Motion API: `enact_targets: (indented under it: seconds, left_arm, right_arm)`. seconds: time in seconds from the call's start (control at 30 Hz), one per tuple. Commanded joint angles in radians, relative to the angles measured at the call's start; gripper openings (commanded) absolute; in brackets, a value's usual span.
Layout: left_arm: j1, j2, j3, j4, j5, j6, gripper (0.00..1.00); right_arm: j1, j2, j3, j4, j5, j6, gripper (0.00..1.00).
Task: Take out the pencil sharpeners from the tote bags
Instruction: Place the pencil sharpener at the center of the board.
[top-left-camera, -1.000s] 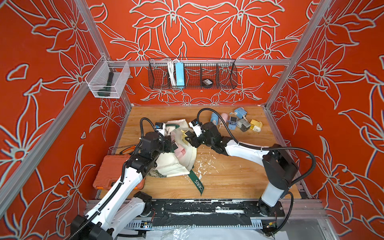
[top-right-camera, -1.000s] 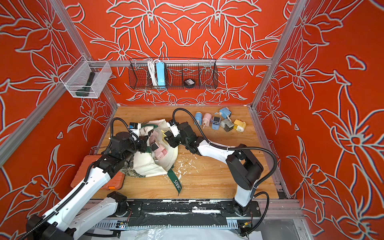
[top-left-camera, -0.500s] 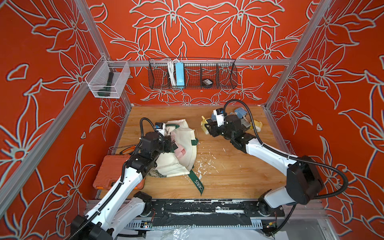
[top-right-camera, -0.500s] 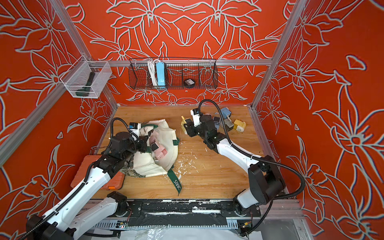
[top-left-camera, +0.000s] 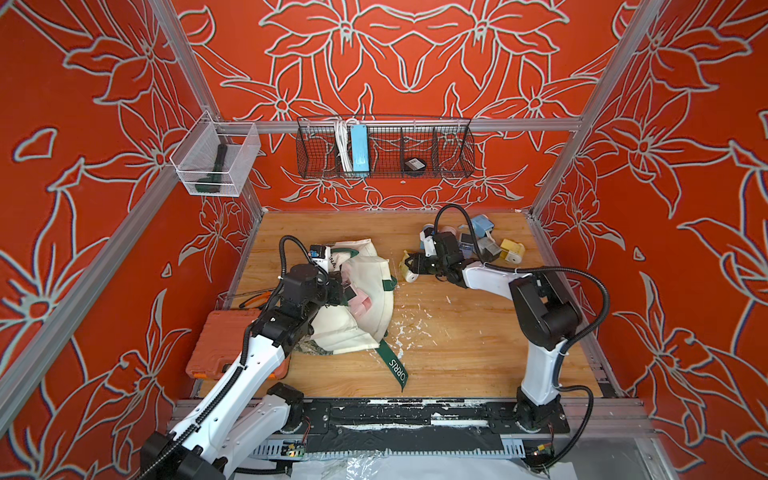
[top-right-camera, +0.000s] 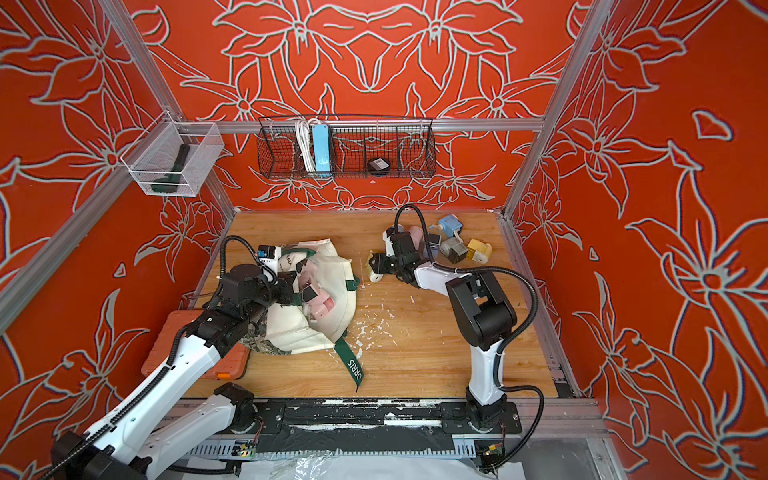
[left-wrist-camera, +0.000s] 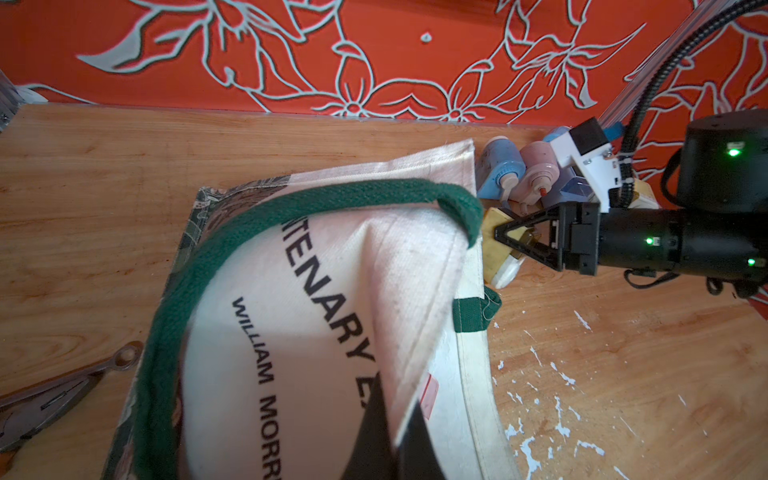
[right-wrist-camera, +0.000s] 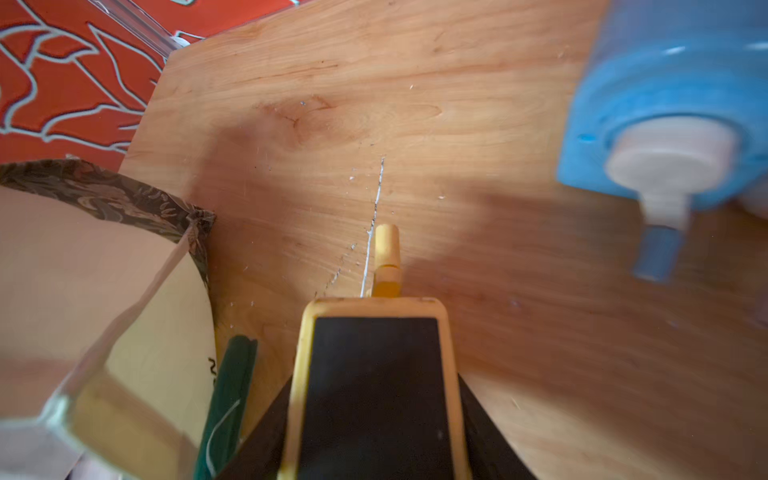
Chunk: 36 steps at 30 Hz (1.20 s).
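Observation:
The cream tote bag (top-left-camera: 357, 332) (top-right-camera: 309, 332) lies on its side at the table's left. Its mouth shows pink pencil sharpeners (top-left-camera: 360, 302) (top-right-camera: 322, 306). My left gripper (top-left-camera: 344, 291) (left-wrist-camera: 397, 419) is shut on the bag's upper cloth edge and holds it up. My right gripper (top-left-camera: 412, 266) (top-right-camera: 377, 266) (left-wrist-camera: 505, 239) is shut on a yellow pencil sharpener (right-wrist-camera: 374, 309) (left-wrist-camera: 494, 253), just right of the bag and low at the table. I cannot tell whether it touches the wood. Several sharpeners (top-left-camera: 478, 245) (top-right-camera: 451, 245) lie in a pile at the back right.
An orange plastic case (top-left-camera: 220, 349) sits under my left arm. A metal tool (left-wrist-camera: 62, 395) lies left of the bag. On the back wall hangs a wire basket (top-left-camera: 453, 151) with a blue power strip (top-left-camera: 359, 149), and on the left wall a clear bin (top-left-camera: 214, 166). White flecks dot the wood.
My right gripper has carried the yellow sharpener out of the bag's mouth and rightward, then lowered it beside the bag. The left gripper has stayed on the bag's edge.

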Motion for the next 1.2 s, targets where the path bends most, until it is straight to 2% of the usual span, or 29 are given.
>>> enact_targets:
  seconds: [0.0, 0.13, 0.3, 0.47, 0.57, 0.7, 0.8, 0.97, 1.17]
  left_arm:
    - [0.000, -0.014, -0.019, -0.066, 0.010, -0.017, 0.00]
    - [0.000, -0.023, -0.022, -0.066, 0.006, -0.016, 0.00]
    - [0.000, -0.027, -0.023, -0.062, 0.010, -0.016, 0.00]
    - [-0.001, -0.020, -0.024, -0.062, 0.012, -0.017, 0.00]
    - [-0.001, -0.020, -0.025, -0.060, 0.011, -0.015, 0.00]
    - [-0.001, -0.023, -0.026, -0.062, 0.015, -0.008, 0.00]
    - [-0.002, -0.032, -0.025, -0.068, 0.019, -0.007, 0.00]
    - [-0.003, -0.022, 0.014, -0.088, 0.062, 0.005, 0.00]
    - [-0.003, -0.033, 0.009, -0.083, 0.094, 0.033, 0.00]
  right_arm:
    - [-0.015, 0.039, 0.070, 0.046, -0.061, 0.037, 0.32]
    - [-0.037, 0.089, 0.116, 0.006, -0.086, 0.039, 0.38]
    - [-0.054, 0.101, 0.115, -0.012, -0.092, 0.051, 0.63]
    - [-0.057, 0.043, 0.075, -0.008, -0.040, 0.047, 0.83]
    - [-0.061, 0.001, 0.073, -0.066, -0.016, 0.028, 0.86]
    - [-0.061, -0.128, -0.014, -0.095, 0.040, 0.030, 0.87]
    - [-0.044, -0.232, -0.091, -0.108, 0.003, 0.039, 0.86]
    - [0.073, -0.381, -0.208, -0.096, 0.010, 0.020, 0.79]
    - [0.270, -0.432, -0.287, -0.036, -0.047, -0.010, 0.72]
